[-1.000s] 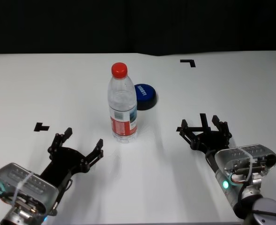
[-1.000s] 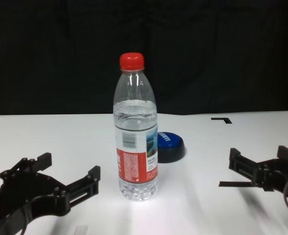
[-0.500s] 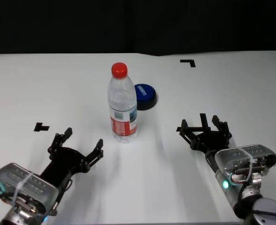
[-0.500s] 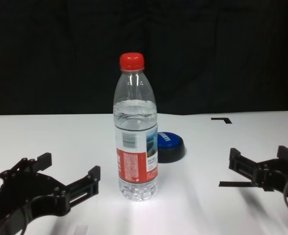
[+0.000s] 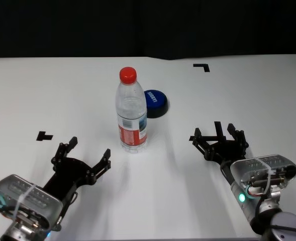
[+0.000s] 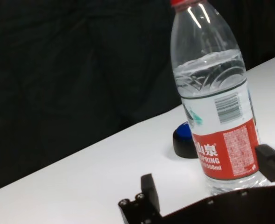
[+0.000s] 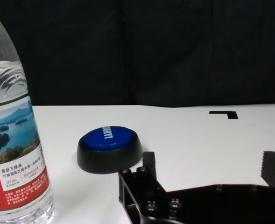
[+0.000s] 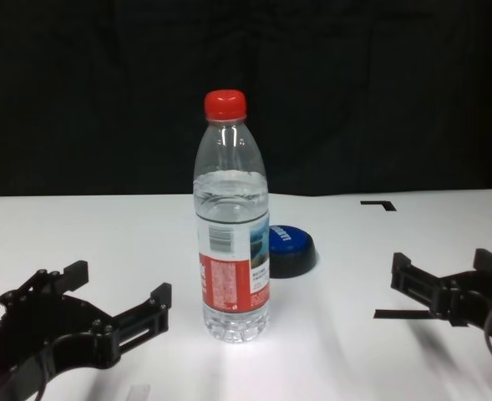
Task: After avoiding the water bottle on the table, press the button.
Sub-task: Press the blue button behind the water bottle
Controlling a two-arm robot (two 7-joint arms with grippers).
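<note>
Our right claw (image 5: 219, 136) sits low over the table (image 5: 62, 90), on the right side, with its fingers spread open and nothing in them. Our left claw (image 5: 82, 158) waits on the left side, open and empty too.

The water bottle (image 5: 131, 110) stands straight up in the middle, with its red cap on. The button (image 5: 156, 103) is blue on top and black below. It sits just behind the bottle, a little to the right, very near it. We cannot tell if they touch.

We think the right claw has the easier way in, because from its side we see the whole button (image 7: 109, 148) with nothing in front of it. We should go up first, swing wide of the bottle, then come straight down on the blue top. The bottle is tall and thin, so a small bump could tip it. The left claw would have to reach past the bottle.

The table is flat and white, with small black tape marks (image 5: 202, 66). Behind it the room is all dark.
</note>
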